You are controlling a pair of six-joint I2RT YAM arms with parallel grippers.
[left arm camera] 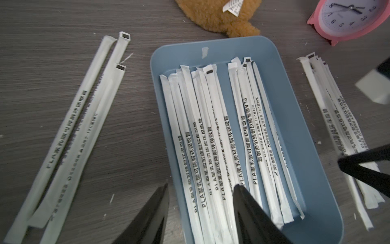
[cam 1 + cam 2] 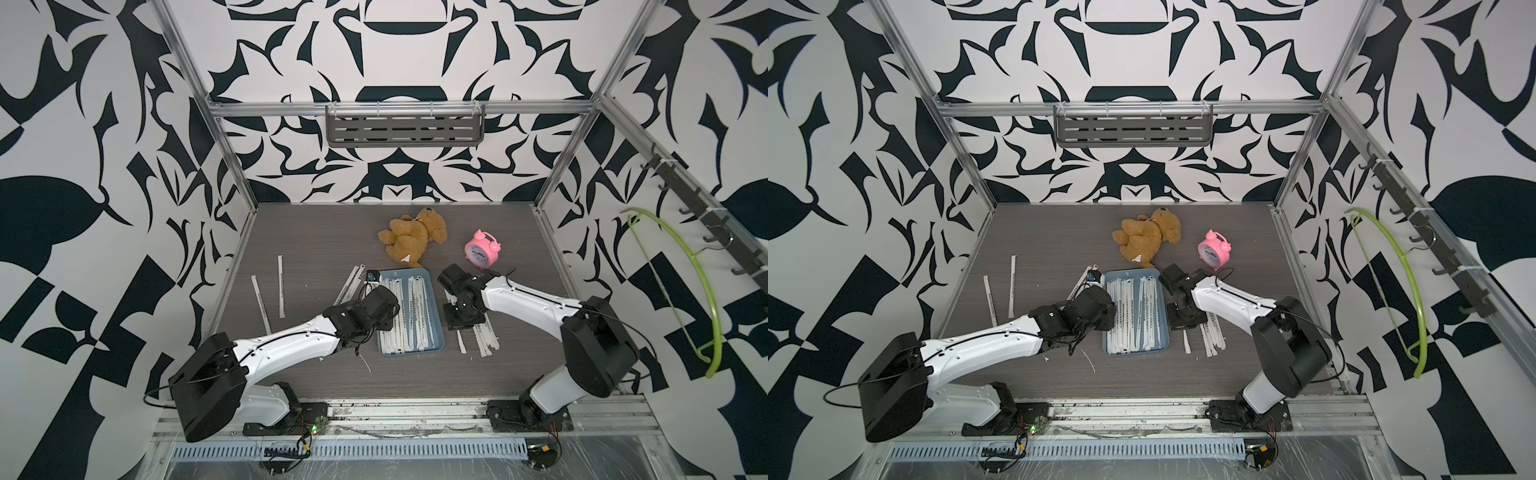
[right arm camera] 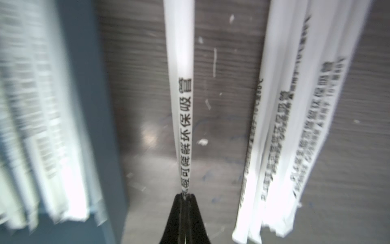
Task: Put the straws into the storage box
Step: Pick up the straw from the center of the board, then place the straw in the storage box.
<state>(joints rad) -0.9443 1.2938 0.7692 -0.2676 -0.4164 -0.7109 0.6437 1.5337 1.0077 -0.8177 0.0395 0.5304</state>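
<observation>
I have one table [image 2: 316,232] with one box [image 2: 437,316] near its middle. One bear [image 2: 415,235] lies at the box's 12 o'clock and one clock [image 2: 481,250] at its 1 o'clock.

My right gripper [image 3: 185,196] is pinched tight on a single straw [image 3: 181,84] lying on the table at the box's 3 o'clock, between the box wall and a pile [image 2: 484,336]. My left gripper [image 1: 201,186] hangs half spread and empty, straddling the box's 9 o'clock rim.

The thin, flat wrapper may slip or pivot in so small a pinch. If the straw swings crosswise, an end will likely perch on the rim. It could also drag the pile along. My left arm sits in the drop path, so the arms could bump.

By my count, roughly a dozen straws [image 1: 211,137] lie in the box, too overlapped to be sure. Three are just beside it at 10 o'clock, two well apart at 9 o'clock, and about five in the pile
</observation>
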